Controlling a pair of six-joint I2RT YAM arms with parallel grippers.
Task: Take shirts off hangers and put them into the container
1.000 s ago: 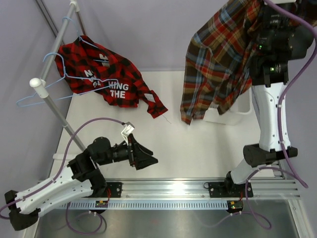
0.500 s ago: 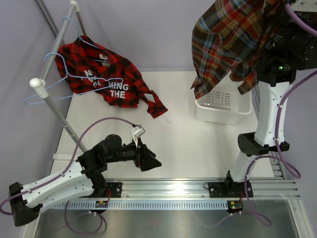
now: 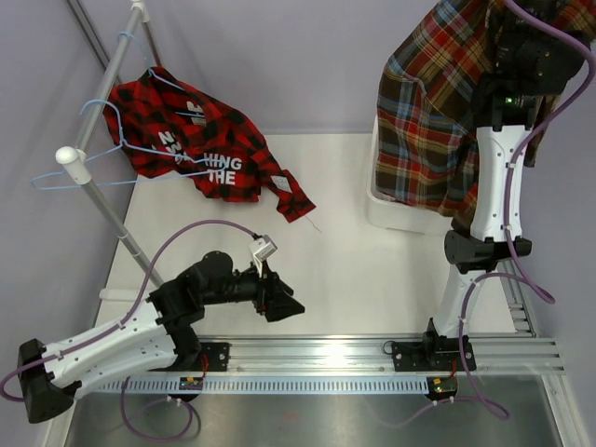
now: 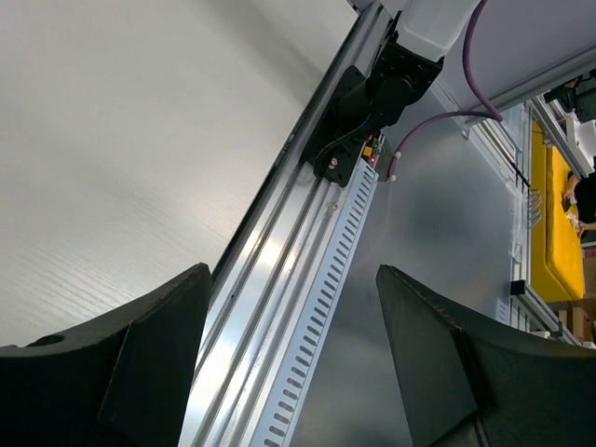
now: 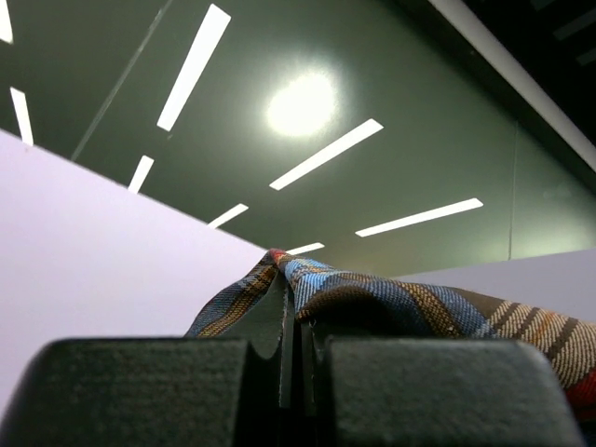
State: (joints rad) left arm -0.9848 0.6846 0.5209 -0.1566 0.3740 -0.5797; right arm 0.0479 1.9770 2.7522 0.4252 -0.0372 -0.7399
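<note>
The red-and-black shirt [image 3: 212, 140] reads partly "HING THE".

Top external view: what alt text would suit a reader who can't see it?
The right arm holds a multicolour plaid shirt high above a white basket. At far left, a red-and-black shirt sits among light-blue hangers by a rack pole; the left hand is open and empty.

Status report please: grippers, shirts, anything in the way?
Right gripper shut on plaid shirt, held high over container. Left gripper open, empty, low. Red check shirt at rack. No obstacle seen.
</note>
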